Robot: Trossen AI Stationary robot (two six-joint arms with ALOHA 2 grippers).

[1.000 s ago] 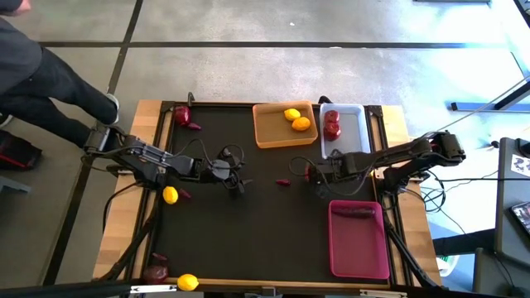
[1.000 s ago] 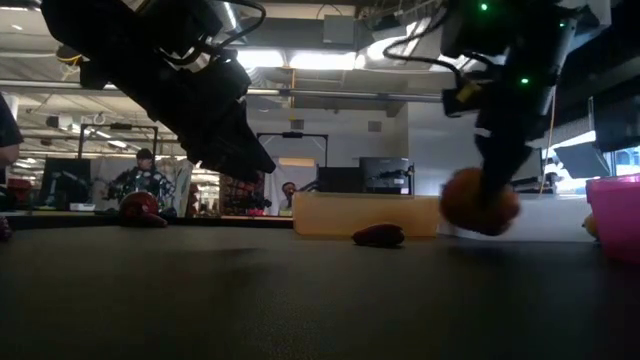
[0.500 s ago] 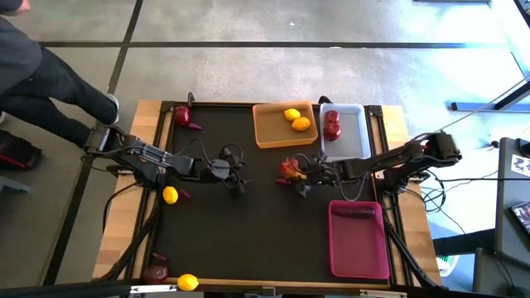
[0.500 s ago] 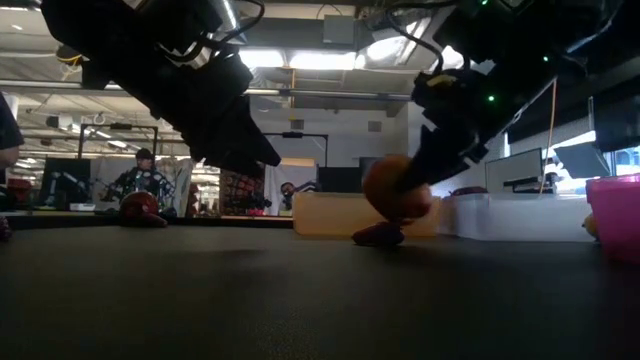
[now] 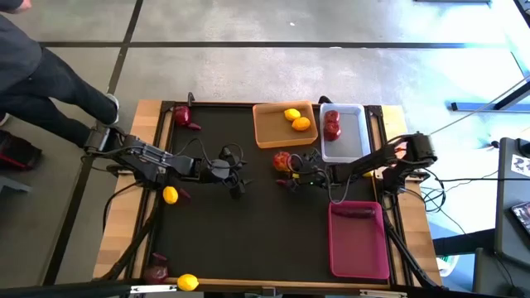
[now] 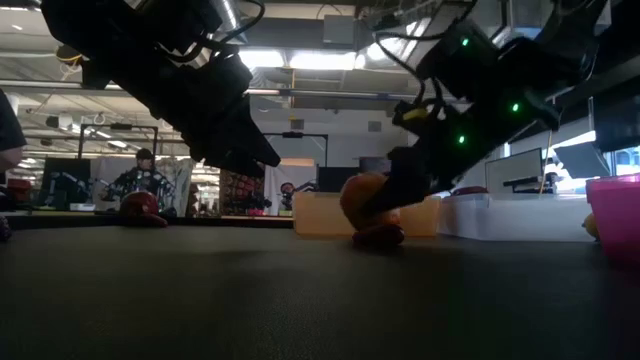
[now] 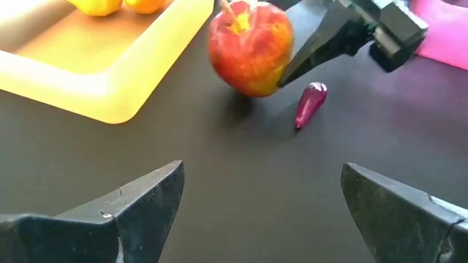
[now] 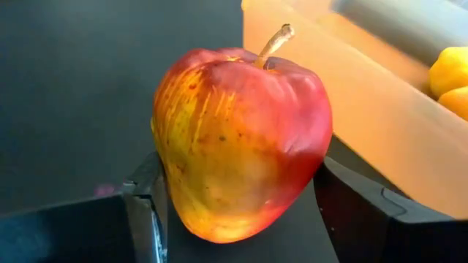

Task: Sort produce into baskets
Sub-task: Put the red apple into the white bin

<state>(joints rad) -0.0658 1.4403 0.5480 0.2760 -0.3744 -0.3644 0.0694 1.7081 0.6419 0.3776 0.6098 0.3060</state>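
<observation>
Between the right gripper (image 5: 291, 170) fingers: red-yellow apple (image 5: 282, 161), clamped on both sides, stem up, clear in the right wrist view. Sits mid-table, just near of the orange basket (image 5: 284, 124), carried low over the mat. Apples already in the white basket (image 5: 345, 131), which lies right of and slightly farther than the held apple, next to the orange one. Coming move, as a guess: set the apple down on the mat about here, slightly left, and let go. Small dark purple piece (image 7: 311, 104) on the mat just beside the apple, on the near side, long axis roughly left-right; pink basket (image 5: 358, 239) right and nearer. Left gripper (image 5: 238, 176) mid-left, jaws spread wide, holding nothing, farther from the apple than the right. Lemon (image 5: 170, 194) near the left arm, on the mat.
</observation>
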